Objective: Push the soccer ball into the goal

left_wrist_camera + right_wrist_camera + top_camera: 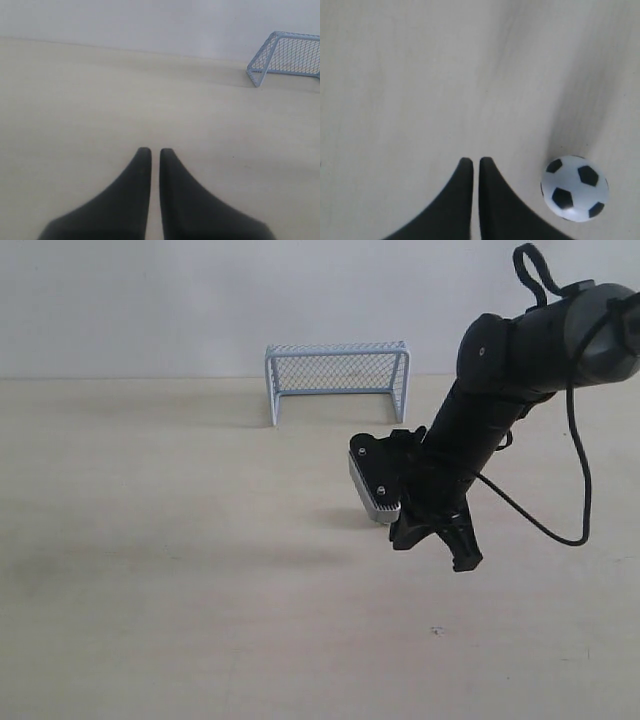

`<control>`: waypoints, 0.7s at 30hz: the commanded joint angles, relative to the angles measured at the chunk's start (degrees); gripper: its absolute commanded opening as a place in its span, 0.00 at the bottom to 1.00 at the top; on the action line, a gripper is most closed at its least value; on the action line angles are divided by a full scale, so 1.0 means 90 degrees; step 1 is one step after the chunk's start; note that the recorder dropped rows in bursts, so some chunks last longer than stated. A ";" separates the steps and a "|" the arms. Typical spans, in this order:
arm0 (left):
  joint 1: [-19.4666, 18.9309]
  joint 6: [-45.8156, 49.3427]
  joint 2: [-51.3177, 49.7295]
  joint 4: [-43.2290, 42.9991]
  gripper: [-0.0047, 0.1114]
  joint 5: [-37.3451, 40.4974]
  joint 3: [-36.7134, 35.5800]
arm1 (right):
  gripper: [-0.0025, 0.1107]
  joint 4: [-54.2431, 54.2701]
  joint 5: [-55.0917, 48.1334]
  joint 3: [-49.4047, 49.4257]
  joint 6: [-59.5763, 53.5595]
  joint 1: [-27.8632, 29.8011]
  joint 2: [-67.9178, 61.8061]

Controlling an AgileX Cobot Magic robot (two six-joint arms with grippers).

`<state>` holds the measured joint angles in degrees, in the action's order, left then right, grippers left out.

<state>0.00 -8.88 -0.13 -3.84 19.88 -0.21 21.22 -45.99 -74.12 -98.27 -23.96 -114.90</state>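
Right wrist view: soccer ball (575,188) just beside my right pincer (472,160), pressed together; my left pincer (151,150), likewise together, well apart from the goal (266,59).

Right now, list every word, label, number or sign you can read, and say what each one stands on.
None can be read in any view.
The soccer ball shows only black patches.
The goal is plain frame and netting.
The grey wrist block shows no legible marking.

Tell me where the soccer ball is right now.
The soccer ball appears only in the right wrist view, lying on the table just beside the shut right gripper.
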 commanded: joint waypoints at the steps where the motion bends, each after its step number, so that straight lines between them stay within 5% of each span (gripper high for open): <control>1: -0.0012 -0.0065 0.0014 0.0029 0.09 -0.0053 0.0024 | 0.02 -0.0089 0.0036 0.0021 0.0034 -0.0008 -0.0099; 21: -0.0012 -0.0065 0.0014 0.0029 0.09 -0.0053 0.0024 | 0.02 -0.0277 -0.0463 0.0021 0.0097 -0.0008 -0.0095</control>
<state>0.00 -8.88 -0.13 -3.84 19.88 -0.21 19.48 -49.95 -74.12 -97.61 -23.96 -115.94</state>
